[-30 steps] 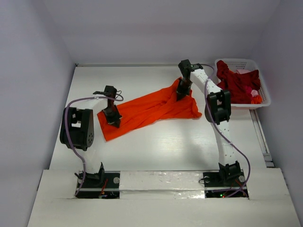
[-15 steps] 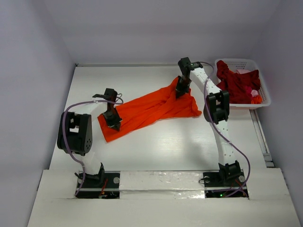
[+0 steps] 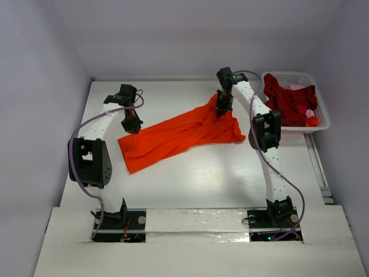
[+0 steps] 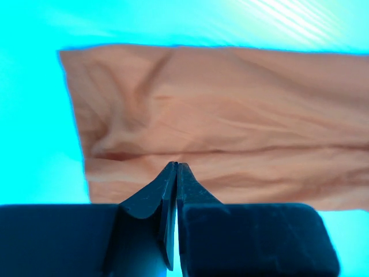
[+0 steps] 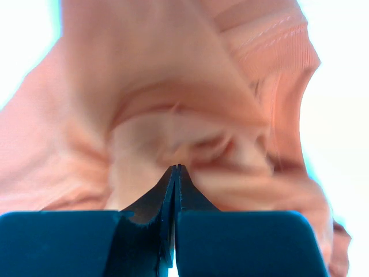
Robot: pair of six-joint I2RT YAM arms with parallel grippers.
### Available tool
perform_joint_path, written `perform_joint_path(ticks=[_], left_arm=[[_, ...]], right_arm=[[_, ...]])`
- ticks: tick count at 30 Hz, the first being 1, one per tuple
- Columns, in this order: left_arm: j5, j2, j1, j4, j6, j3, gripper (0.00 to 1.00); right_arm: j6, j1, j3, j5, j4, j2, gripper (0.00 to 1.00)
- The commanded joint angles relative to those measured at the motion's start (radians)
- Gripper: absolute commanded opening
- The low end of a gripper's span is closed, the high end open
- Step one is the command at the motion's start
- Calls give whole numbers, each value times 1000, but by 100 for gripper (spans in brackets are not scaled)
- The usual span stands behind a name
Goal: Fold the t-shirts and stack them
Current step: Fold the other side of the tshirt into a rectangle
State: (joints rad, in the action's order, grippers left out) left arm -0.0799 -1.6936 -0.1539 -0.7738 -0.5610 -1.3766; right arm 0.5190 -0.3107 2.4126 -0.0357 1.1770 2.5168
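Across the smooth white table (image 3: pixel 190 184) the orange t-shirt (image 3: pixel 179 135) lies as a long, creased diagonal band; dark red t-shirts (image 3: pixel 288 101) heap in the lattice basket (image 3: pixel 322 118) far right. The right gripper (image 3: pixel 222 111) is shut just above the orange cloth's bunched far end — the left gripper (image 3: pixel 131 126), clenched and empty, hovers over its flat left end

From the left wrist, the orange t-shirt (image 4: pixel 219 133) ran off the right edge. The right wrist view was blurred close up, so I couldn't tell whether the right gripper (image 5: pixel 174 170) had cloth pinched. In the basket (image 3: pixel 287 74), the dark red shirts (image 3: pixel 288 104) lay heaped, and I couldn't count them.
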Motion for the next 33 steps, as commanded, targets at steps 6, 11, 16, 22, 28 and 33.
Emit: perform_joint_path(ticks=[6, 11, 16, 22, 28, 33], left_arm=[[-67, -1, 105, 1, 16, 25, 0], [-78, -8, 139, 5, 35, 40, 0], [-78, -29, 149, 16, 42, 63, 0], [-63, -26, 159, 54, 27, 96, 0], [-50, -6, 201, 83, 4, 116, 0], [-61, -8, 201, 90, -2, 105, 0]], right_arm=[[-56, -187, 11, 80, -25, -321, 0], [-79, -312, -93, 73, -72, -441, 0], [-103, -448, -246, 48, -97, -431, 0], [-82, -565, -467, 45, -234, -469, 0], [-100, -639, -507, 82, -246, -447, 0], [-122, -673, -431, 88, -217, -411, 0]])
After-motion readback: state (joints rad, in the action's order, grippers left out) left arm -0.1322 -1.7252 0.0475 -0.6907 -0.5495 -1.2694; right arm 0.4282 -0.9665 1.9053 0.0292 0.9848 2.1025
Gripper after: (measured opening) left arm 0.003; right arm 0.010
